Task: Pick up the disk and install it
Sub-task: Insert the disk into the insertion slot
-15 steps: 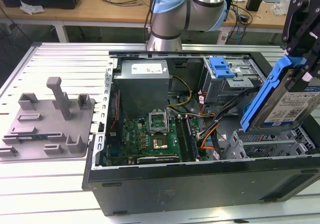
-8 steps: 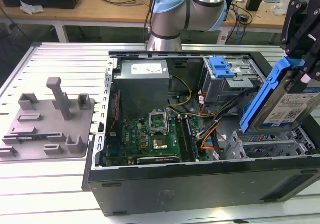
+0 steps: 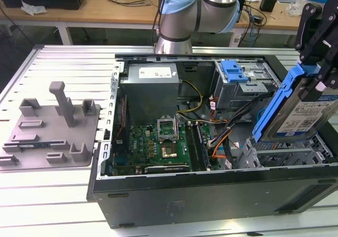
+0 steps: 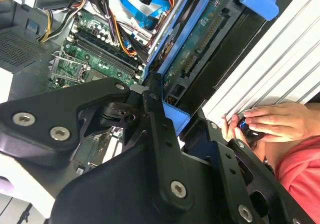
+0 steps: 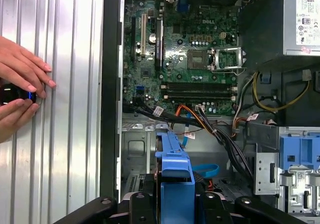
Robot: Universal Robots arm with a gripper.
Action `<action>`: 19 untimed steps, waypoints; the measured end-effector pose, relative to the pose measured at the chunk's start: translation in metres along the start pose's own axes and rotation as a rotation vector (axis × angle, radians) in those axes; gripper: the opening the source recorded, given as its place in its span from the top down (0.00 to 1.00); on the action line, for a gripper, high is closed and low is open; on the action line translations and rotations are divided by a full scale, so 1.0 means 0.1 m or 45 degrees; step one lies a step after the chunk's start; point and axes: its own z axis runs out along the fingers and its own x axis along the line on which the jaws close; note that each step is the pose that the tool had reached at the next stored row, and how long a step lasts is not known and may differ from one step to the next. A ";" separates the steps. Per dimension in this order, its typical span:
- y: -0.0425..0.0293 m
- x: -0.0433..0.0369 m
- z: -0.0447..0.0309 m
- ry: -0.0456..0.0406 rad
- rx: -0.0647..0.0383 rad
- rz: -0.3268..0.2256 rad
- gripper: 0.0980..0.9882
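The disk (image 3: 302,113), a silver drive with a white label in a blue carrier, hangs tilted and on edge over the exterior view's right end of the open computer case (image 3: 211,195). My gripper (image 3: 315,70) is shut on its upper end, its black fingers on either side of the carrier. Below the disk sits the metal drive cage (image 3: 280,153). In the second wrist view the disk's green circuit-board side (image 4: 200,49) runs away from the gripper (image 4: 177,116). In the first wrist view the carrier's blue edge (image 5: 175,174) sticks out between the fingers.
Inside the case are the motherboard (image 3: 158,142), a grey power supply (image 3: 153,89), bundled cables (image 3: 222,136) and a bay with a blue latch (image 3: 235,70). A grey tray with posts (image 3: 53,136) lies on the slatted table. A person's hands (image 5: 20,84) hold a small dark object beside the case.
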 end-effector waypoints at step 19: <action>-0.001 0.038 0.100 0.000 0.000 0.000 0.70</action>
